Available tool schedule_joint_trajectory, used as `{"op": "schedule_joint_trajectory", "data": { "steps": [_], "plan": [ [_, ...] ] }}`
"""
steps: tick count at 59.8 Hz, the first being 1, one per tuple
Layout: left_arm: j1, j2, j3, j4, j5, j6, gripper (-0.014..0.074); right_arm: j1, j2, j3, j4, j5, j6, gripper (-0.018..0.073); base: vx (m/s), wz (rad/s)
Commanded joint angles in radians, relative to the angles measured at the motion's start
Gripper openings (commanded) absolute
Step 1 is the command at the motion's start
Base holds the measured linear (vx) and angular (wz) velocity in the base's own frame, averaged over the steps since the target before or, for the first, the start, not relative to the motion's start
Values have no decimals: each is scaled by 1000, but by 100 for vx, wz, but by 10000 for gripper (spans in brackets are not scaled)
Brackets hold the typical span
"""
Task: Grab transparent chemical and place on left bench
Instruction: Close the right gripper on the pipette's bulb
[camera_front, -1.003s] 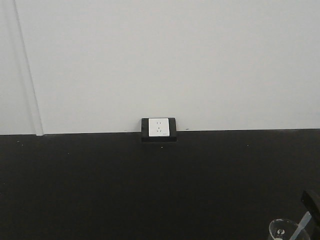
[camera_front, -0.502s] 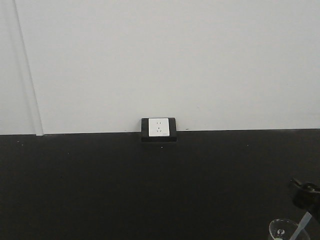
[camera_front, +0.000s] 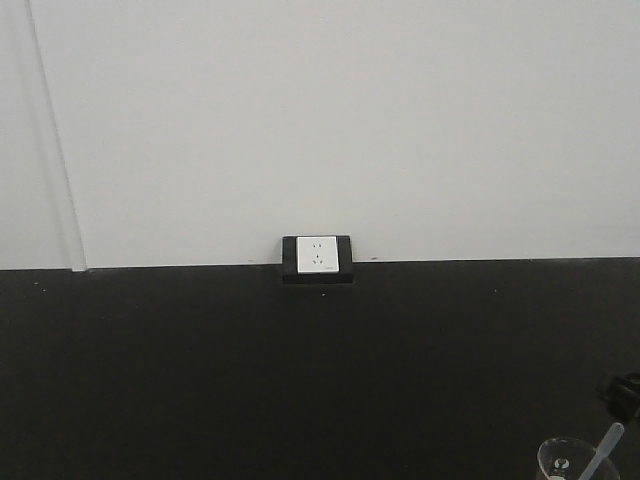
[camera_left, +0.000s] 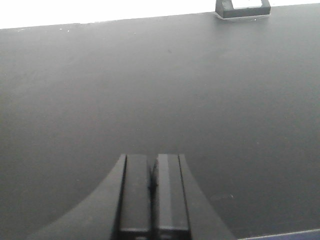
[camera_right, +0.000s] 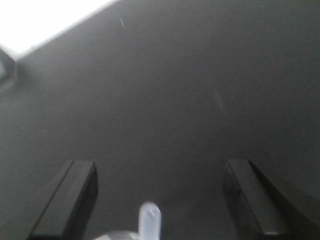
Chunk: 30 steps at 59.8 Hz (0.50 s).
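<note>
The transparent chemical (camera_front: 572, 463), a small clear beaker with a faint white mark, stands at the bottom right of the front view, with a pale stirrer (camera_front: 606, 448) leaning in it. A dark part of my right gripper (camera_front: 626, 392) shows just above and to the right of it. In the right wrist view my right gripper (camera_right: 159, 166) is open, and the stirrer's pale tip (camera_right: 150, 221) and a bit of the beaker rim lie low between its fingers. My left gripper (camera_left: 152, 159) is shut and empty over bare benchtop. The left bench with white bins is out of view.
The black benchtop (camera_front: 250, 380) here runs along a white wall and bears a white wall socket (camera_front: 317, 256) in a black housing at its back edge. The socket housing also shows at the top of the left wrist view (camera_left: 242, 7).
The visible part of my right gripper has shifted right and a little lower at the frame's right edge. The beaker and stirrer have not moved.
</note>
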Motion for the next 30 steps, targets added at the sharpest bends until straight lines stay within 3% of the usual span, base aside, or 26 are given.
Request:
{"op": "schedule_joint_trajectory", "data": {
  "steps": [1,19,25,30],
  "plan": [
    [-2,-19,16,-1,-78,-8,-3,-13,13,-34,5,38,-16,540,0,0],
    [-2,-19,16,-1,-78,-8,-3,-10,73,-34,4,71,-20,503,0,0],
    [-2,-19,16,-1,-78,-8,-3,-10,73,-34,4,67,-20,445,0,0],
    [-2,-19,16,-1,-78,-8,-3,-10,73,-34,4,67,-20,347,0,0]
  ]
}}
